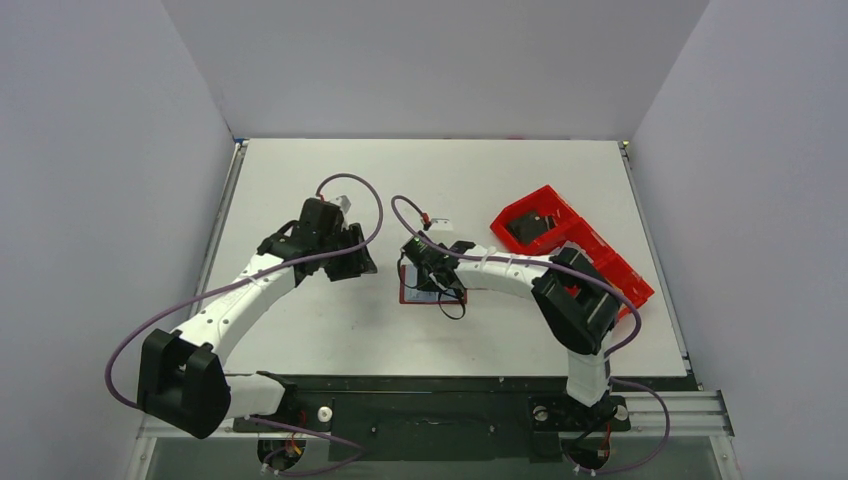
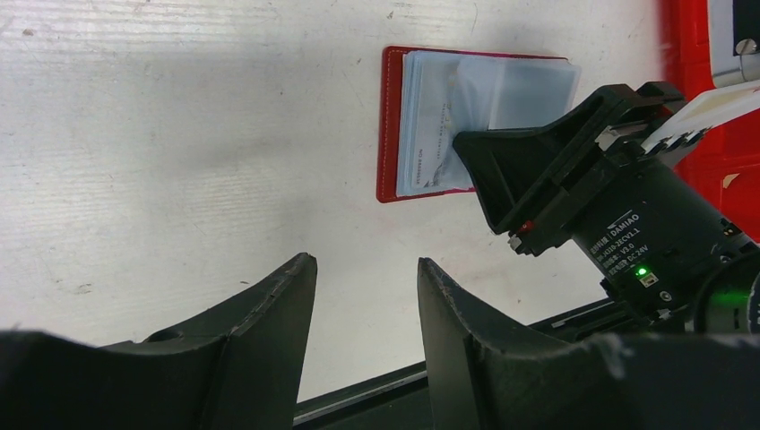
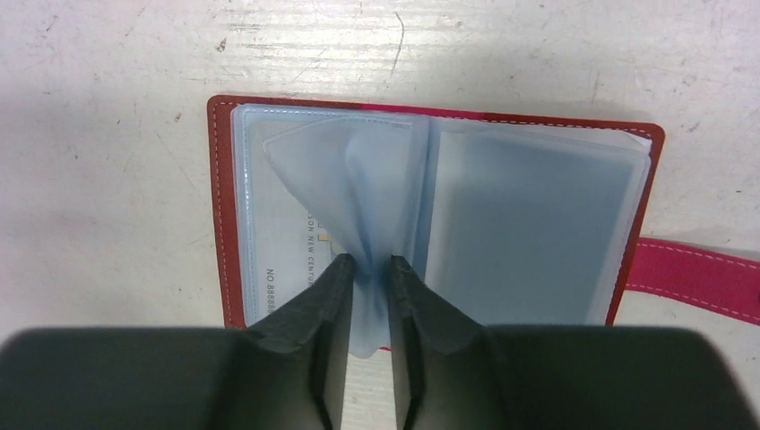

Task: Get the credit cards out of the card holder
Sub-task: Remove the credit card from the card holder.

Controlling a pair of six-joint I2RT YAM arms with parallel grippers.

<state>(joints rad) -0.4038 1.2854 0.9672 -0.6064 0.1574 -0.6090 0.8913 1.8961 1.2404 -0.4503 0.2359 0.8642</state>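
The card holder [image 1: 408, 294] lies open on the table, dark red, with clear bluish sleeves inside. My right gripper [image 1: 437, 279] is down on it. In the right wrist view the gripper [image 3: 367, 262] is shut on one limp plastic sleeve [image 3: 354, 184], pinched and bunched at the holder's [image 3: 224, 206] middle fold. A pale credit card [image 3: 287, 242] with printed digits shows in the left pocket. The right pocket looks plain blue. My left gripper [image 2: 366, 262] hangs open and holds nothing, short of the holder [image 2: 391, 125] and to its left [image 1: 358, 262].
A bright red compartment tray [image 1: 575, 245] lies at the right rear of the table, its edge also in the left wrist view [image 2: 690, 36]. A pink strap [image 3: 699, 273] runs off the holder's right side. The table's dark front rail [image 2: 376, 394] sits below my left fingers.
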